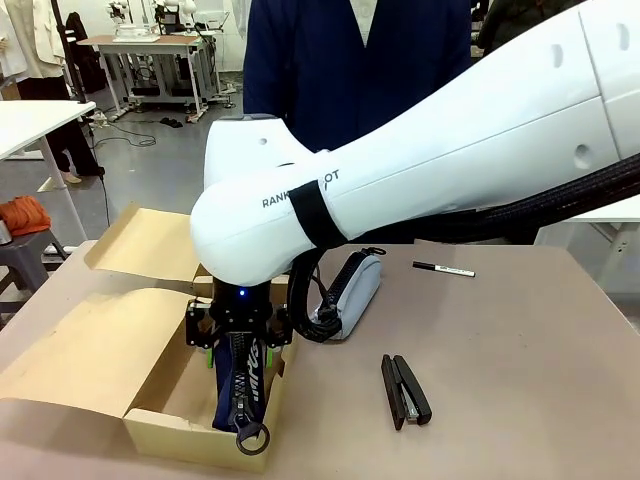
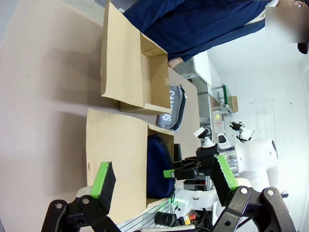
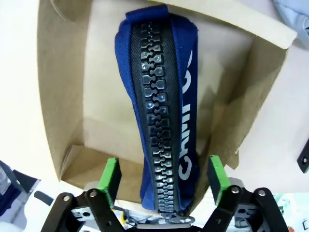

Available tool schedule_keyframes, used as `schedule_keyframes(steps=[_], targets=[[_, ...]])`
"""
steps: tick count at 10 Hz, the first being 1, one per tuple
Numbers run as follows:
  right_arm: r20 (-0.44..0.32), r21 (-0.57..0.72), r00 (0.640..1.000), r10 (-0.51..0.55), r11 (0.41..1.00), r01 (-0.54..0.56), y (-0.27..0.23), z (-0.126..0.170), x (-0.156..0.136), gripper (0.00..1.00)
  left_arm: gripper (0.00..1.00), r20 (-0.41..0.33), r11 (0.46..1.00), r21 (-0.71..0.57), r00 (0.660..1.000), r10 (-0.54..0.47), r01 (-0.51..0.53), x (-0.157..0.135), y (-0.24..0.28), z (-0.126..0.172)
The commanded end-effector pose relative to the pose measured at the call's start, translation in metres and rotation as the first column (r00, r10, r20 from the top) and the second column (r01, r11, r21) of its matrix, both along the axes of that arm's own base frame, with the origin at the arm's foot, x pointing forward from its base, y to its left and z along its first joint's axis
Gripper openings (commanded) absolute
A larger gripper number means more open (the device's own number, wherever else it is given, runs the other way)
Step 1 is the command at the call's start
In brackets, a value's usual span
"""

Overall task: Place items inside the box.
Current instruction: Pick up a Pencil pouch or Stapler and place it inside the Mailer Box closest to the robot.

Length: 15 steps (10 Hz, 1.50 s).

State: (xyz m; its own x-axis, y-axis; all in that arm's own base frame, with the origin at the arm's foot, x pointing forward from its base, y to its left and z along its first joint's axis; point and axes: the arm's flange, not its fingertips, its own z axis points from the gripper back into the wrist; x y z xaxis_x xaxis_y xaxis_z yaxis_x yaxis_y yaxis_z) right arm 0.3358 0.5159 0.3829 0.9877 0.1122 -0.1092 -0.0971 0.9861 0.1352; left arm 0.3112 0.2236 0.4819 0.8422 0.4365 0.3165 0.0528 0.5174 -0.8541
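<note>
Straddling the navy zip pencil case with its heavy black zipper (image 3: 159, 96), the right gripper (image 3: 164, 181) hangs over the open brown cardboard box (image 1: 170, 440). Its jaws are wide, the green pads clear of the fabric with a gap on each side.

The box sits at the near left of the grey-brown table (image 1: 520, 380), its lid spread to the left. The navy case lies inside it, tilted, with its near end and metal ring pull resting over the near wall.

- Grey zip pencil case (image 1: 352, 290): on the table just right of the box, outside it.
- Black stapler (image 1: 405, 390): near, right of centre, well apart from the box.
- Black marker pen (image 1: 443, 268): farther right, toward the far edge.
- Left gripper (image 2: 163, 170): jaws wide, nothing between the pads, facing the box.
- Person in a navy top (image 1: 350, 60): at the far side.
</note>
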Motion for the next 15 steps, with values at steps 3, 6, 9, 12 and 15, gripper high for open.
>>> schedule_keyframes(steps=[3,6,9,12,15], targets=[[-0.007,0.098,1.000,0.009,0.995,-0.009,-0.042,0.039,-0.011,1.00,1.00,0.021,1.000,0.000,1.000,-0.006,0.006,-0.002,-0.001,0.001],[-0.023,0.087,1.000,0.008,0.996,-0.006,-0.023,0.042,-0.006,1.00,1.00,0.021,1.000,0.000,1.000,-0.006,0.006,-0.002,-0.001,0.001],[-0.112,0.171,0.986,0.128,0.979,-0.107,-0.041,0.071,-0.021,1.00,1.00,0.021,1.000,0.000,1.000,-0.006,0.006,-0.002,-0.001,0.001],[-0.240,0.185,0.962,0.130,0.979,-0.086,-0.074,0.082,-0.028,1.00,1.00,0.021,1.000,0.000,1.000,-0.006,0.006,-0.002,-0.001,0.001],[-0.253,0.188,0.965,0.076,0.982,-0.028,-0.095,0.088,-0.031,1.00,1.00,0.021,1.000,0.000,1.000,-0.006,0.006,-0.002,-0.001,0.001]])
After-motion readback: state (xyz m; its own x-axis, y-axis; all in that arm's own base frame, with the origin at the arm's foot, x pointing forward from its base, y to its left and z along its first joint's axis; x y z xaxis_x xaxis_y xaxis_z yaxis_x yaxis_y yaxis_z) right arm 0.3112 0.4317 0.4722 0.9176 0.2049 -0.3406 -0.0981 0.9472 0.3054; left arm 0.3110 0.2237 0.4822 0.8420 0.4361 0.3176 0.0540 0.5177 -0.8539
